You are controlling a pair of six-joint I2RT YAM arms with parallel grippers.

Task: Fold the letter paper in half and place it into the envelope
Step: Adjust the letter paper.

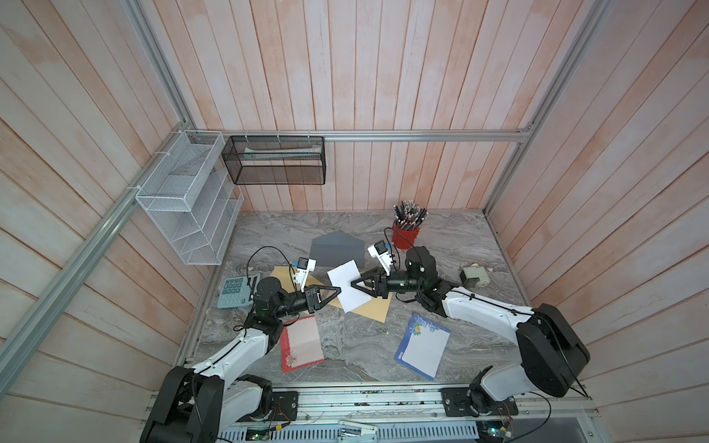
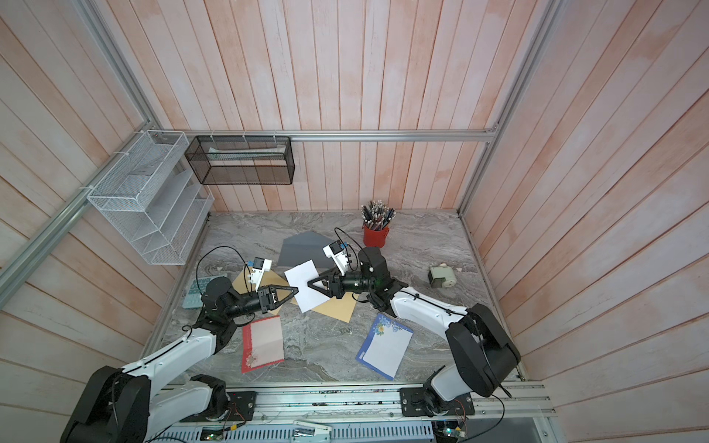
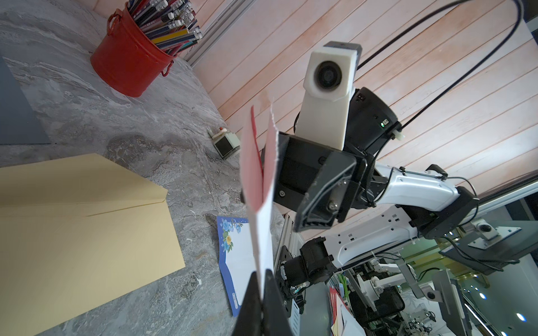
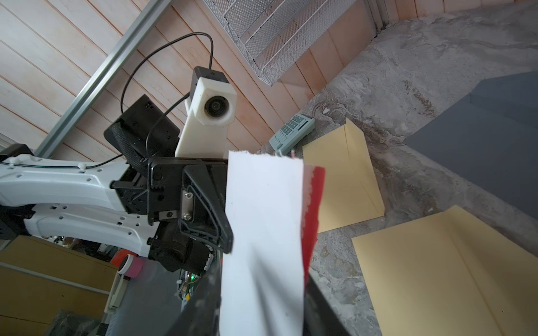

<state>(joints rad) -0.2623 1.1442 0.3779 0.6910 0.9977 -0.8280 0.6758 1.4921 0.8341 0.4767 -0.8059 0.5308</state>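
- Two spare sheets, a red-bordered pink sheet and a blue flower-printed sheet, are seen lying flat and unfolded nearest the arm bases.
- Just beyond them, the white letter paper with a red inner face is held in the air, already doubled over. In the left wrist view its halves are seen gaping in a narrow V.
- The left gripper is clamped tight on one edge of it. The right gripper is set astride the opposite edge, but whether its pinch is complete cannot be told.
- Beneath the paper lies a tan paper envelope. The paper is not yet in it, so insertion is judged the step remaining.
- Farther back, a dark grey envelope is laid with its flap open. Which envelope is meant cannot be made out, and the tan one's mouth is hidden by paper and grippers.
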